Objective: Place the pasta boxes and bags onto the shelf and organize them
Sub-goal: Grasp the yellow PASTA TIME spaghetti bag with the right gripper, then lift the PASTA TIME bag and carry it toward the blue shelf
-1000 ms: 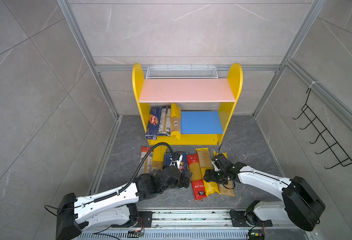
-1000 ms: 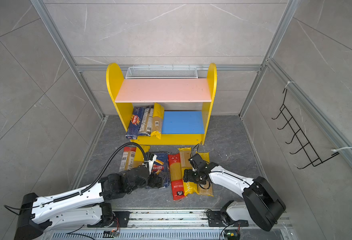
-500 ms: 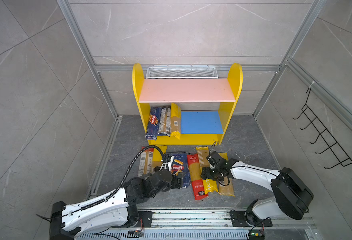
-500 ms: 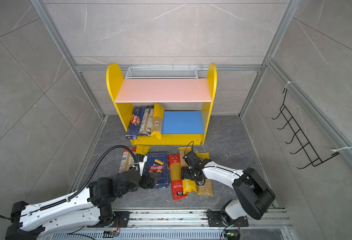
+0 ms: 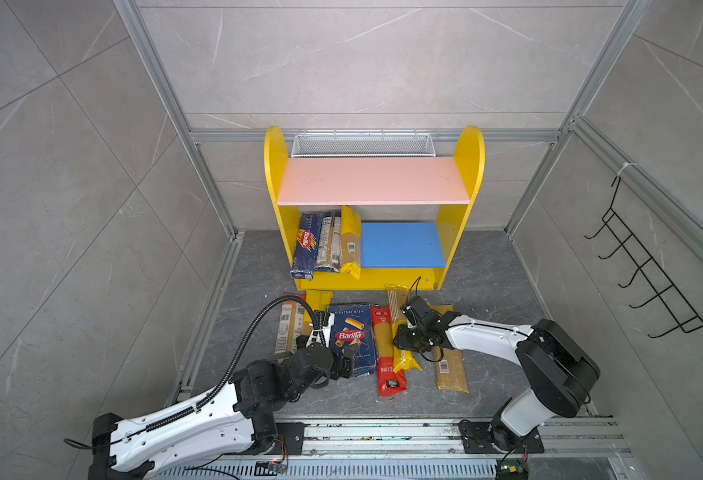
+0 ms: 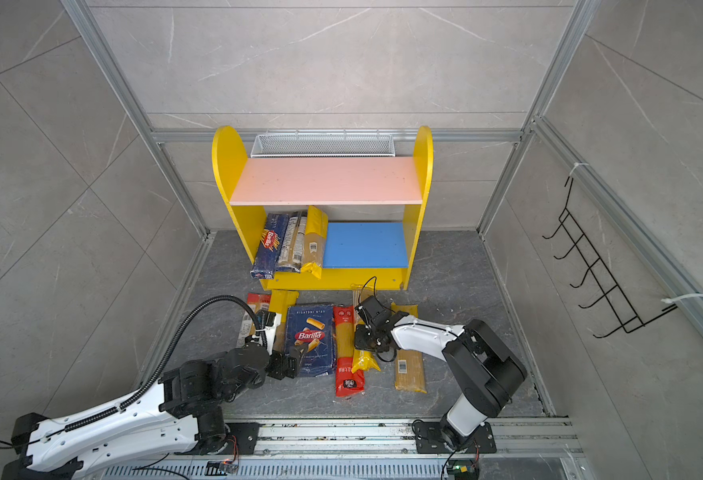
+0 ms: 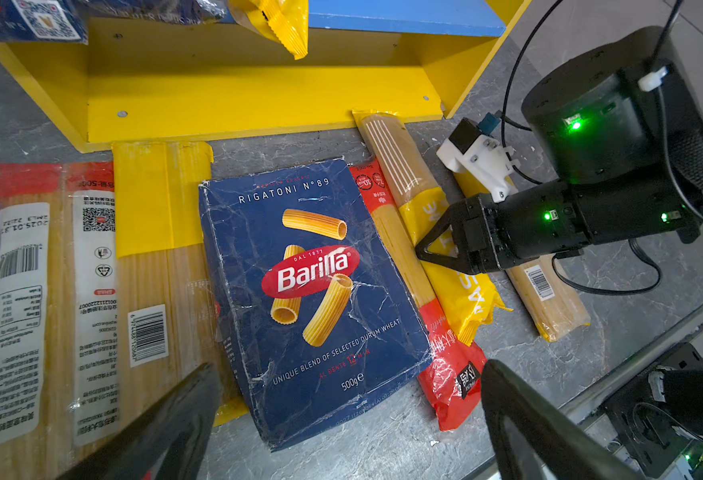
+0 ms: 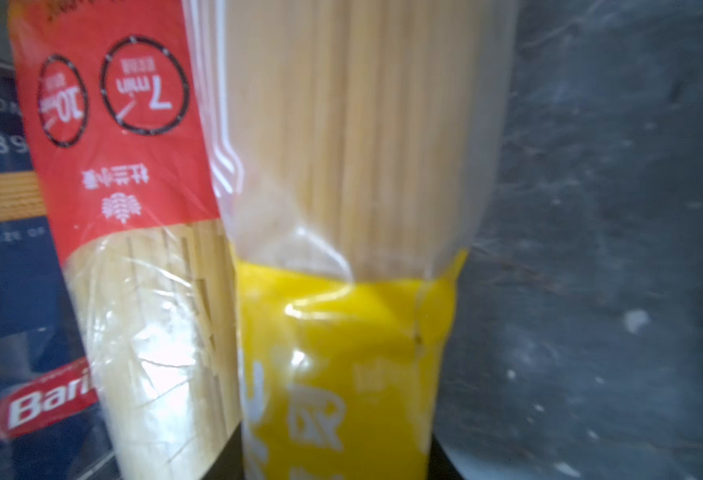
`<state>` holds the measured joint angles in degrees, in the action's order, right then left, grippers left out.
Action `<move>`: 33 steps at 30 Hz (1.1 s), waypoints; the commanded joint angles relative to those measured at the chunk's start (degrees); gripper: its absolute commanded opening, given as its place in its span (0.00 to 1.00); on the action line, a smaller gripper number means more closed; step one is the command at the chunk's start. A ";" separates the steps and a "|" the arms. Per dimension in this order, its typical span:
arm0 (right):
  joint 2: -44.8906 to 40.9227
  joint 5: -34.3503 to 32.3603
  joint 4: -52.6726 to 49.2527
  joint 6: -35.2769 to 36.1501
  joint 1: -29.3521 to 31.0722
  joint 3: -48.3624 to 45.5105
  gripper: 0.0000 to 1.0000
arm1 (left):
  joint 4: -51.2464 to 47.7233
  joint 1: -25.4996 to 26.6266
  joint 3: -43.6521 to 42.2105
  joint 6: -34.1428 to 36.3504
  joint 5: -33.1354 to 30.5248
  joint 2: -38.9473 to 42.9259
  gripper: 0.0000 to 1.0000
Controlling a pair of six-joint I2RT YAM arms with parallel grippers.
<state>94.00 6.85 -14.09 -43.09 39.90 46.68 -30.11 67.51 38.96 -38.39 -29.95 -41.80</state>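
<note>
The right gripper (image 7: 428,253), wide a second ago, is now clamping the yellow bag (image 8: 341,332) lying between its fingers on the floor (image 5: 487,270), readying to shift it along there, while the left gripper (image 7: 347,370) is hovering agape above the rigatoni box (image 7: 312,270).

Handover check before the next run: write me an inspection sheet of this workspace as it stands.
Surface: dark grey stone-look floor.
Job's things: shelf holds Barilla spaghetti box, dark-ended bag and yellow-ended bag at the blue board's left; pink board bare; the other packs, including rigatoni pack and red-ended bag, lie on the floor in front.
Clutter: nothing seen.
Grippers: left gripper open by the rigatoni pack's near end; right gripper shut on yellow-banded bag beside the red-ended bag.
Cables: black conduit arcs over the left arm; thin cable loops beside the right gripper.
Surroundings: tiled walls, aluminium frame, black hook rack on the wall, mesh basket behind the pink board.
</note>
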 commanded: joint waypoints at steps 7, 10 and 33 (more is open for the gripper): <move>-0.56 8.34 3.50 -1.78 1.42 -7.38 0.28 | -3.80 0.04 1.33 -0.72 -3.60 2.29 1.00; -4.43 9.69 5.07 -2.92 0.95 -9.05 0.26 | -4.42 0.04 1.98 -0.68 -3.97 2.22 1.00; -27.28 23.57 9.74 -6.31 -6.79 -16.97 0.19 | -6.02 0.06 8.92 0.15 -5.46 -5.39 1.00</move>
<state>70.22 26.74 -8.34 -49.58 33.39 28.80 -35.90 67.51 45.28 -38.39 -33.10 -46.50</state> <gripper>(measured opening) 0.272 0.997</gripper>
